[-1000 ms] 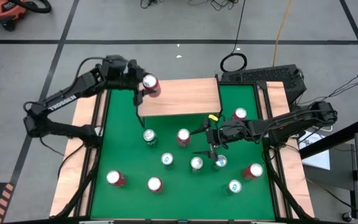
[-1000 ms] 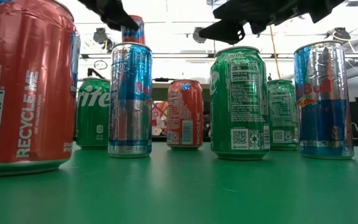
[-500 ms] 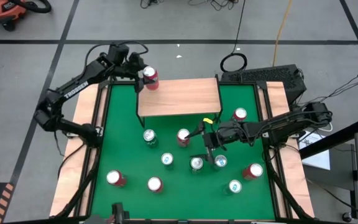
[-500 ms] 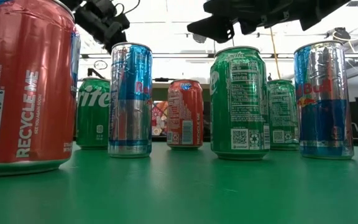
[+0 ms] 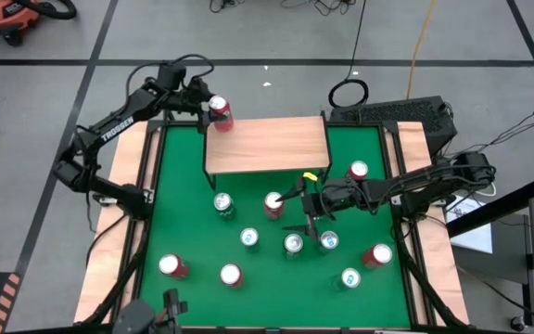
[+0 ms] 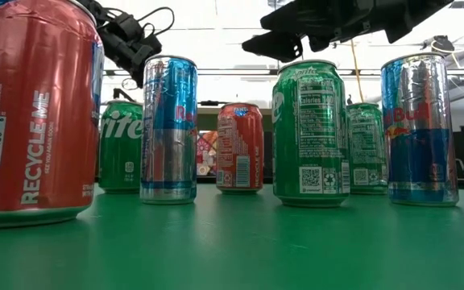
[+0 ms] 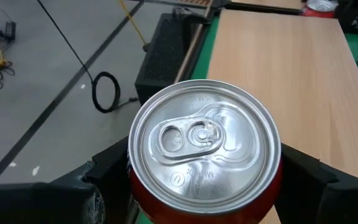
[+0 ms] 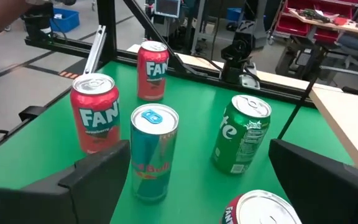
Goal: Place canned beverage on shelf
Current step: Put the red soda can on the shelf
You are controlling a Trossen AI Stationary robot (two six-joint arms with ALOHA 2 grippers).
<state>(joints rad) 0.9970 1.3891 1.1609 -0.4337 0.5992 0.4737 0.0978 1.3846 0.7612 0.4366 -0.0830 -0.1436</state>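
Workshop floor and room around the green worktop

A grey concrete floor (image 5: 276,37) crossed by dark lines is seen from above, with an orange shop vacuum (image 5: 7,17), a yellow cable (image 5: 422,37) and a coiled black cord (image 5: 349,93). A brightly lit room with red storage racks (image 8: 319,15) is shown beyond.

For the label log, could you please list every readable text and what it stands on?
"RECYCLE ME", "49000 01426": nearest red can
"Sprite" (partly cut off): green can
"Red Bull": blue-silver can
"FAN": red can
"TROSSEN": left arm
Nutrition panels: too small.
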